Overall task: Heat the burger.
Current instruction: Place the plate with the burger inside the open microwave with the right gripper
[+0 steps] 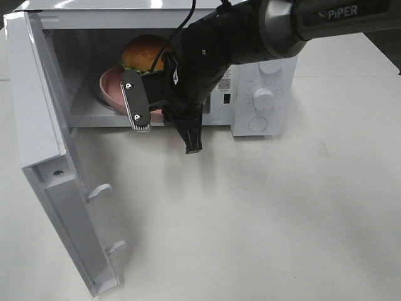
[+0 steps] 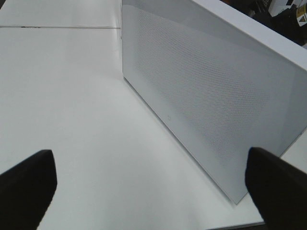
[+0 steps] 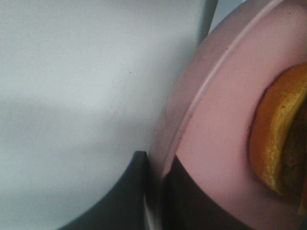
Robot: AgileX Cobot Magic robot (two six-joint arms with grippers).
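The right gripper (image 3: 156,191) pinches the round pink plate's (image 1: 109,88) rim, with the glossy golden-bunned burger (image 1: 145,53) aboard, inside the open white microwave (image 1: 260,75). Next, I reckon, it lets go and backs out. The left gripper (image 2: 151,184), spread wide and empty, could shut the door (image 1: 37,113).

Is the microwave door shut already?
No, the door stands swung wide open, and the burger on the pink plate shows inside the microwave.
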